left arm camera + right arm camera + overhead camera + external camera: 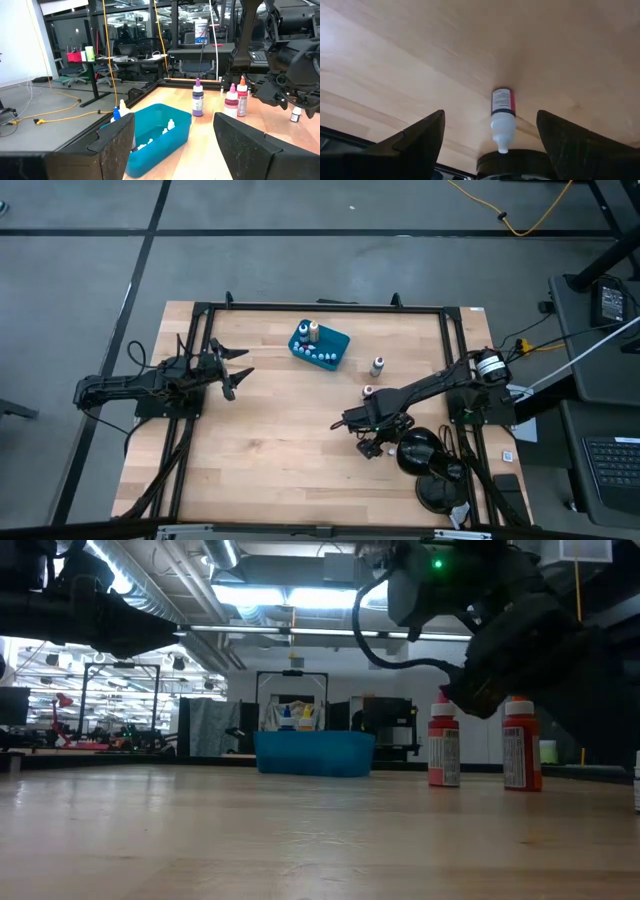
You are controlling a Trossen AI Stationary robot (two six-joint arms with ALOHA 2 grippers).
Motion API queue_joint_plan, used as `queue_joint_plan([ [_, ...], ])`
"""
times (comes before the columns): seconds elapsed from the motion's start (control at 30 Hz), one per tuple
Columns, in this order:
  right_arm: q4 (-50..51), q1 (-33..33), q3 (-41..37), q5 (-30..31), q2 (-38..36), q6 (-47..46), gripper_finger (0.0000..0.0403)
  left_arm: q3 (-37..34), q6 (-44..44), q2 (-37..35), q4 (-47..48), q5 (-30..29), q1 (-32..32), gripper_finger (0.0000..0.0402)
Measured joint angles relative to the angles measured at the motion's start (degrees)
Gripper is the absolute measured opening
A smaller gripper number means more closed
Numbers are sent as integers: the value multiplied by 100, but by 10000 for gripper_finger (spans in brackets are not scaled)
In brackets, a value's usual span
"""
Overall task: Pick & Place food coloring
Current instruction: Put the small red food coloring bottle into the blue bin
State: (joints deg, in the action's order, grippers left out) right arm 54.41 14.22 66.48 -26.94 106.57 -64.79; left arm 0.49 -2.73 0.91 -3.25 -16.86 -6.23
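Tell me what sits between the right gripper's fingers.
In the right wrist view, one small red-labelled bottle stands on the table between the open fingers of the right gripper, touching neither.

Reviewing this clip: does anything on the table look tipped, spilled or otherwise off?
Nothing stands out. The teal tray sits level with bottles inside, and the loose food coloring bottles on the wood stand upright with caps on. No spill shows. The right claw hangs open over one small bottle.

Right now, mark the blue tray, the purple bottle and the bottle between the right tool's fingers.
blue tray [159,140], left wrist view, on its outer side wall.
purple bottle [198,102], left wrist view, on its label.
red-labelled bottle [503,106], right wrist view, on its body, standing between the open fingers.
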Motion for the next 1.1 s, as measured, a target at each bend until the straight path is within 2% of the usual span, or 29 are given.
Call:
queue_joint_plan([
  [0.43,-210,139,-346,-294,-122,-252,309,-1,0,-2,-1,0,0,267],
  [0.83,-256,147,-343,-171,-133,-236,174,-2,-1,-2,-1,0,0,267],
  [1.1,-254,147,-343,-9,-133,-237,128,-1,0,0,0,0,0,267],
])
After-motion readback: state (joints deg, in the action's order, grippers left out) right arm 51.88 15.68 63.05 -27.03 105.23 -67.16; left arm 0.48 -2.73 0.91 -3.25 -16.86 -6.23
